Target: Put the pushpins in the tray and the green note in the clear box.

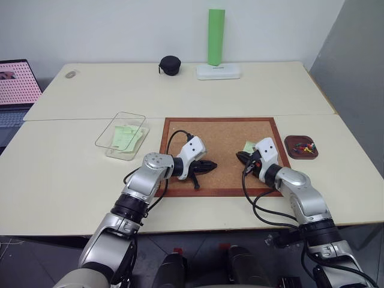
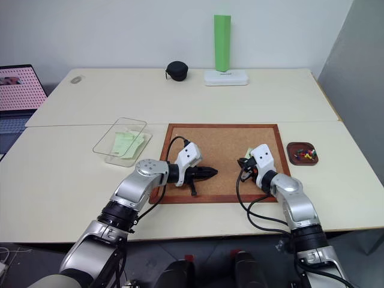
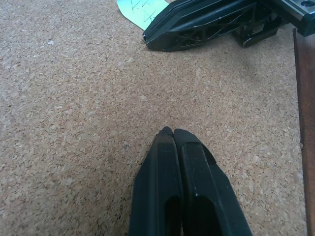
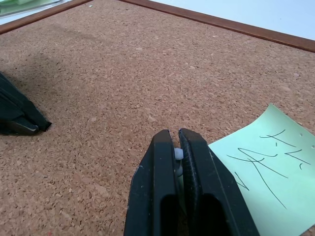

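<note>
Right gripper: fingers clamped on white pushpin at green note edge, on corkboard. Left gripper: fingers together, empty, on corkboard. Tray with pushpins right of corkboard; clear box left.

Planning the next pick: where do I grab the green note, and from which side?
Its free corner toward the board's middle, probably, coming low from the robot's left. The note lies flat on the corkboard, so only an edge pinches, and the right gripper, shut on a white pin, crowds the other side.
</note>
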Available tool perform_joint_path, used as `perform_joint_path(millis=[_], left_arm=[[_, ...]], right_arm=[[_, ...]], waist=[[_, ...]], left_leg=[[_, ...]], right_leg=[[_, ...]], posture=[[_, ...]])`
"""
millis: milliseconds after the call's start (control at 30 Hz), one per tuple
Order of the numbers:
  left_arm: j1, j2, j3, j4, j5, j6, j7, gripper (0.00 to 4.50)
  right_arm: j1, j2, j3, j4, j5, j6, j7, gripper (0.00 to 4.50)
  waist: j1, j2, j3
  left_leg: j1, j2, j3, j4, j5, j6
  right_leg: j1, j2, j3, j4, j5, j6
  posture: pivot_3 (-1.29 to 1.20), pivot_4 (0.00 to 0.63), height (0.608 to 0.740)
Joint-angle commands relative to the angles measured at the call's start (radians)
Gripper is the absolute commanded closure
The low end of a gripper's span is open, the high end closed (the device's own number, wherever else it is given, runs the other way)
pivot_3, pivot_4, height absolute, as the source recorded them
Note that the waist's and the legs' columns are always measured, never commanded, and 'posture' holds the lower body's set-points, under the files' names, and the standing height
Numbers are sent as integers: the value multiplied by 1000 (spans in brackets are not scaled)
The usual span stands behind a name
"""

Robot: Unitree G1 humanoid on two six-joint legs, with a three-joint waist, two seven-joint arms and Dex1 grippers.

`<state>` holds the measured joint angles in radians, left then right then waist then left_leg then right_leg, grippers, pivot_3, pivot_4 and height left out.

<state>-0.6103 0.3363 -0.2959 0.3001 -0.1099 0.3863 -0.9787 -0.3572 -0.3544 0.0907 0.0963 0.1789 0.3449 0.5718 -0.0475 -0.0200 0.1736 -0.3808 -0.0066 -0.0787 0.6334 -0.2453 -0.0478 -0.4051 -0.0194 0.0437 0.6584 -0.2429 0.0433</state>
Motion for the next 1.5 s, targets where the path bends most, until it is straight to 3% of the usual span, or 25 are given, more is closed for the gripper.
perform_joint_path(millis=[33,433,633,833,1033,1233,1367,1500], left_arm=[[33,6,-38,14,25,32,-9,4500],[27,-18,-16,10,15,56,12,4500],[1,-72,90,35,-22,2,126,4500],[-55,-132,248,-10,-176,153,186,3476],[-78,-151,312,-103,-326,344,174,2197],[-91,-170,337,-100,-416,455,179,1034],[-102,-188,335,-93,-435,466,184,140],[-108,-220,340,-62,-461,494,171,140]], right_arm=[[11,-44,-19,-150,21,7,40,4458],[-127,-85,-61,-230,22,61,31,4458],[-102,-211,16,-226,-107,-82,105,4458],[-53,-309,82,-191,-225,-274,150,4500],[-79,-440,175,-60,-422,-626,166,4500],[-128,-462,190,18,-464,-814,174,4500],[-134,-448,181,-16,-437,-835,194,4500],[-140,-415,182,-71,-412,-835,202,4500]], waist=[[1,0,0],[10,0,0],[18,0,0],[12,-3,2],[15,-4,3],[12,-4,3],[12,-4,3],[14,-4,3]], left_leg=[[0,0,0,0,0,0],[0,0,0,0,0,0],[-1,-1,0,1,0,0],[-2,0,0,1,0,0],[-2,-1,0,1,0,0],[-1,0,1,1,0,-1],[-1,0,0,1,0,-1],[-2,0,0,1,0,-1]], right_leg=[[0,0,0,0,0,0],[0,0,0,0,0,0],[0,-1,0,-1,0,0],[-1,0,-1,-1,0,0],[-1,-1,0,-1,0,0],[-1,0,0,-1,0,0],[-1,0,0,-1,0,0],[-1,-1,0,-1,0,0]], posture=[[0,150,740],[0,150,740],[0,150,740],[0,150,740],[0,150,740],[0,150,740],[0,150,740],[0,150,740]])
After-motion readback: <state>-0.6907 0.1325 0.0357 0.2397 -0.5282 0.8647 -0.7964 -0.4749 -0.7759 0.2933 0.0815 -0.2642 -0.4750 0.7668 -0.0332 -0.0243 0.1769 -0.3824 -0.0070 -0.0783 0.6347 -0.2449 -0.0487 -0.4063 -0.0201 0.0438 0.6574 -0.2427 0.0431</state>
